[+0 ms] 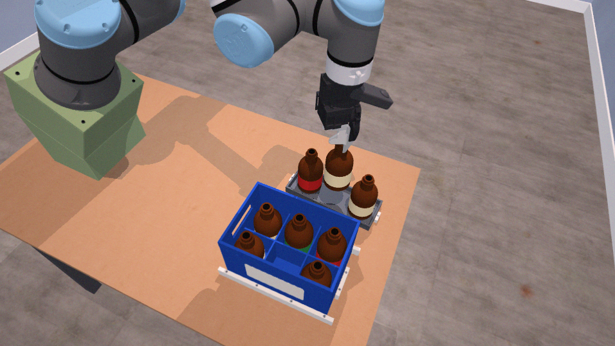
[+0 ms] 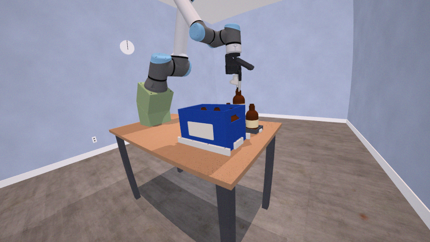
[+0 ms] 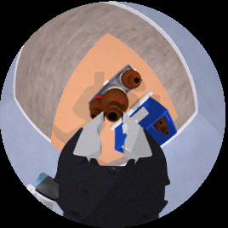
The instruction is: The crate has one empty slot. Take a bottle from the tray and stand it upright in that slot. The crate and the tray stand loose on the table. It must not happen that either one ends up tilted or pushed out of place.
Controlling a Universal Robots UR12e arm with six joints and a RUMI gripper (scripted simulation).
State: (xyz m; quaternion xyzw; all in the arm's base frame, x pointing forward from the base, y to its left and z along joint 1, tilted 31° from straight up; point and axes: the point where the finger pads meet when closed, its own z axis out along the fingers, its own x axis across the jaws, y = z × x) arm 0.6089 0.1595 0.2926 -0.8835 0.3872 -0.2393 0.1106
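Note:
My gripper (image 1: 341,144) points straight down and is shut on the neck of a brown bottle with a cream label (image 1: 338,168). It holds that bottle upright, lifted a little above the grey tray (image 1: 335,199). The gripper (image 2: 237,85) and the held bottle (image 2: 238,98) also show in the exterior view, and the bottle's mouth (image 3: 112,115) sits between the fingers in the wrist view. A red-label bottle (image 1: 310,170) and another cream-label bottle (image 1: 363,196) stand in the tray. The blue crate (image 1: 287,248) holds several bottles. Its empty slot (image 1: 284,259) is at the front middle.
The crate stands on white rails (image 1: 275,296) near the table's front right edge. The tray lies just behind it, close to the right edge. The green robot base (image 1: 79,118) stands at the far left of the wooden table.

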